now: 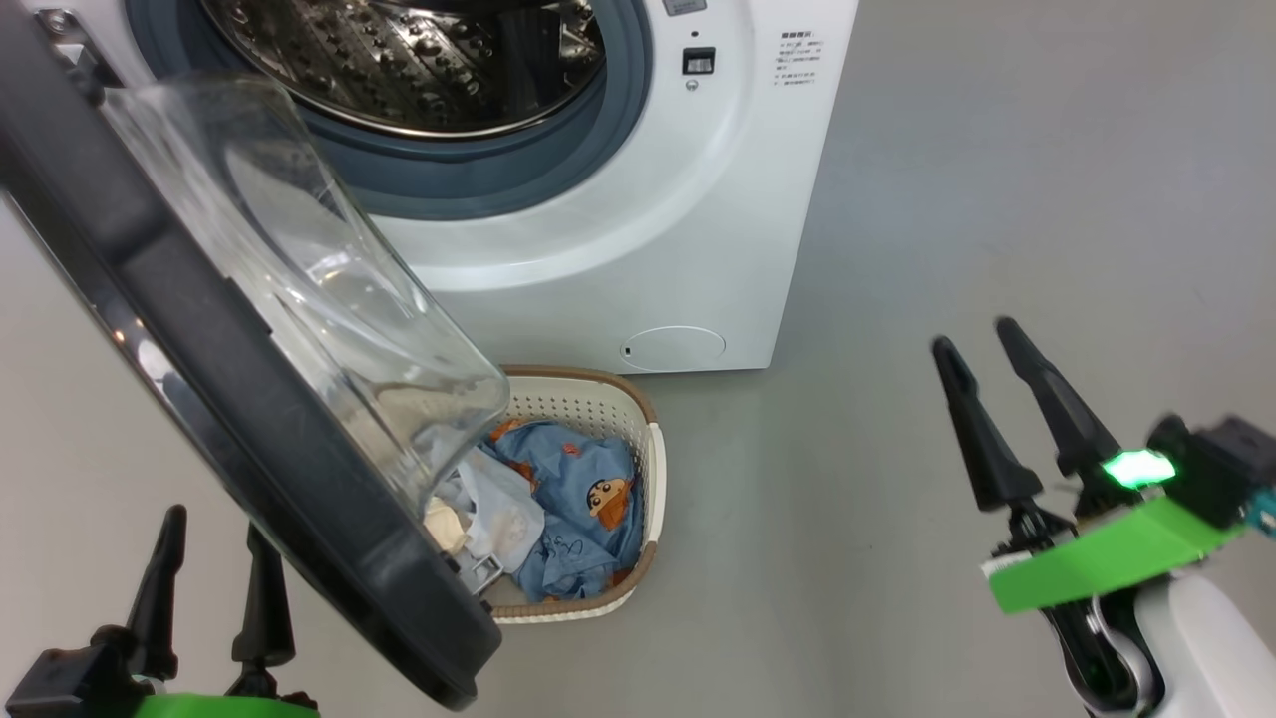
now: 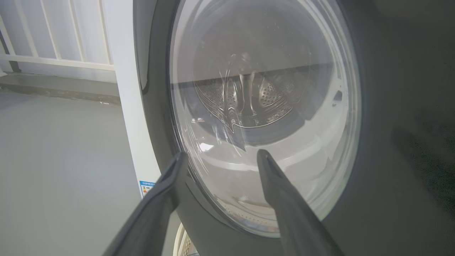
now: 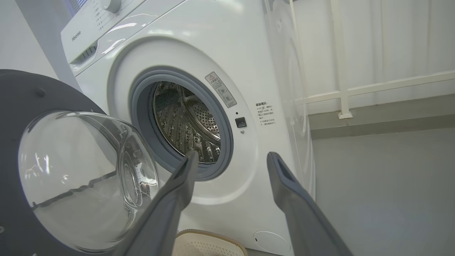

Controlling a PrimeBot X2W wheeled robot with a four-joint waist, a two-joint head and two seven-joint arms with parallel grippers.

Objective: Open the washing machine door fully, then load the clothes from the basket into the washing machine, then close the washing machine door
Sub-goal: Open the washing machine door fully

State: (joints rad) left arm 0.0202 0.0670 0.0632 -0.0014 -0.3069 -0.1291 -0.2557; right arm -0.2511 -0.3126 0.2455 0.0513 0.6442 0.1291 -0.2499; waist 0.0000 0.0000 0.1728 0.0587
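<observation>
The washing machine door (image 1: 199,369) stands swung open at the left of the washing machine (image 1: 618,239). Its glass bowl overhangs the near-left part of the basket (image 1: 588,394), which sits on the floor (image 1: 847,499) just before the machine with the clothes (image 1: 578,499) inside. The left claw (image 1: 215,524), fingers apart and empty, is just left of the door's near edge. The right claw (image 1: 974,334), also spread and empty, hovers well off to the right.

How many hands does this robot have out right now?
2. The left hand is at the lower left, beside the open washing machine door; the right hand is at the right, over the floor. Both are open and empty.
</observation>
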